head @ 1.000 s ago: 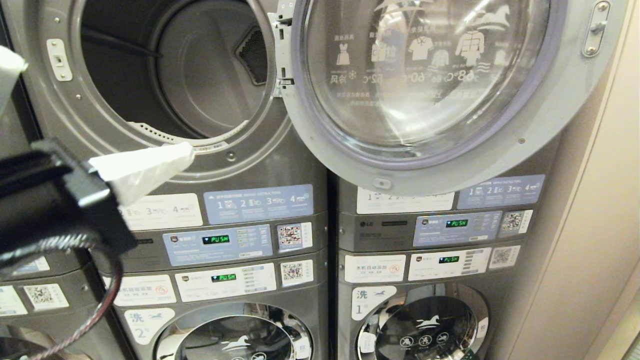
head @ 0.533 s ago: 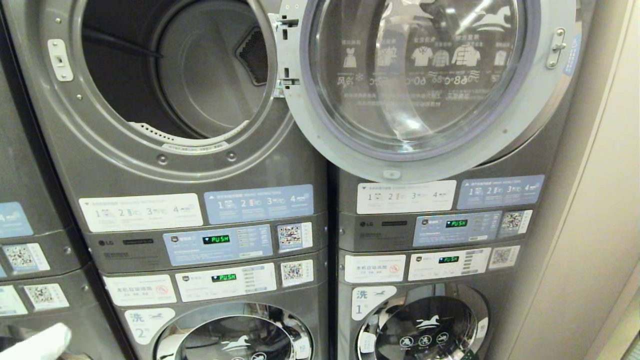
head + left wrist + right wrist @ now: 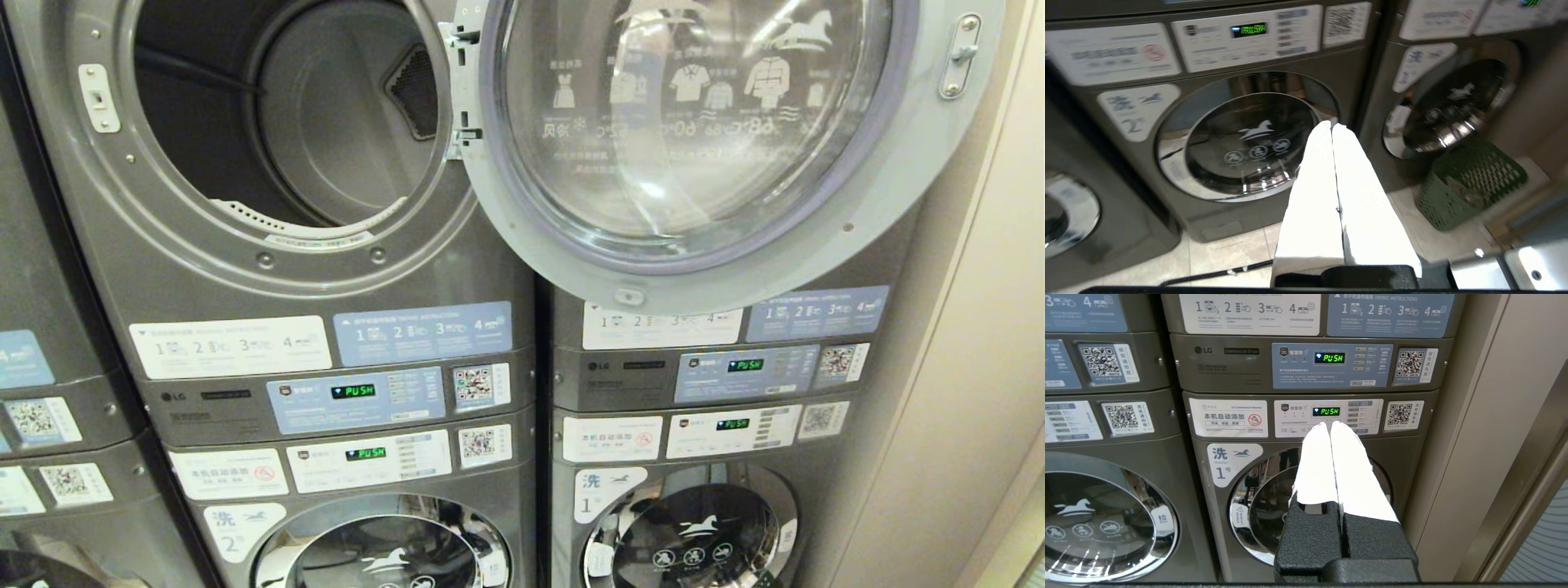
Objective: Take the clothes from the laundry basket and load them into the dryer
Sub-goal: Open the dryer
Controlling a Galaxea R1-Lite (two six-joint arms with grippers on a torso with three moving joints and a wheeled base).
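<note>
So, quick notes:
left gripper (image 3: 1332, 127): pinched together, held nothing
laundry basket (image 3: 1470, 185): sat low beside it, clothes inside
dryer (image 3: 277, 122): door was open, drum bare
tip: probably spread wide before dipping in

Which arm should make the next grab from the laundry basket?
Left, probably. The left gripper is shut and empty, low in front of the washers, with the green laundry basket on the floor in its wrist view. The right gripper, also shut, faces the control panel; no basket shows in its view.
</note>
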